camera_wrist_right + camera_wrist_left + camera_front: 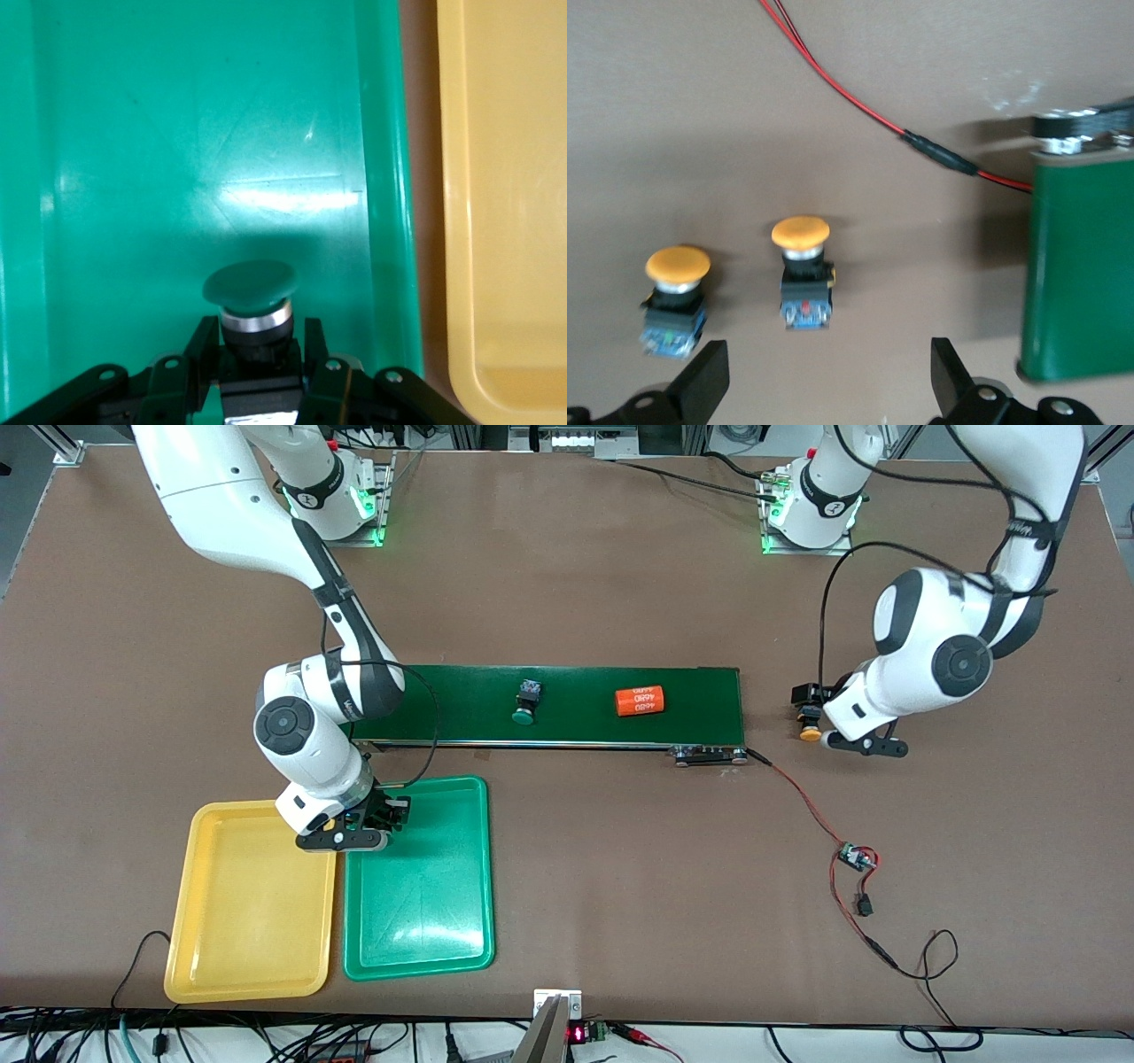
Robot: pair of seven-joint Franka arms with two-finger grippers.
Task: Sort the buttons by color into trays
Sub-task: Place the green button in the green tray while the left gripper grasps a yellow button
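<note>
My right gripper is shut on a green button. It holds the button just above the green tray, at the tray's corner nearest the conveyor and next to the yellow tray. A second green button lies on the conveyor belt. Two yellow buttons stand on the table off the conveyor's end toward the left arm; one of them shows in the front view. My left gripper is open and empty above them.
The long dark-green conveyor carries an orange "4680" cylinder. A red and black wire runs from the conveyor's end to a small circuit board. Both trays hold nothing.
</note>
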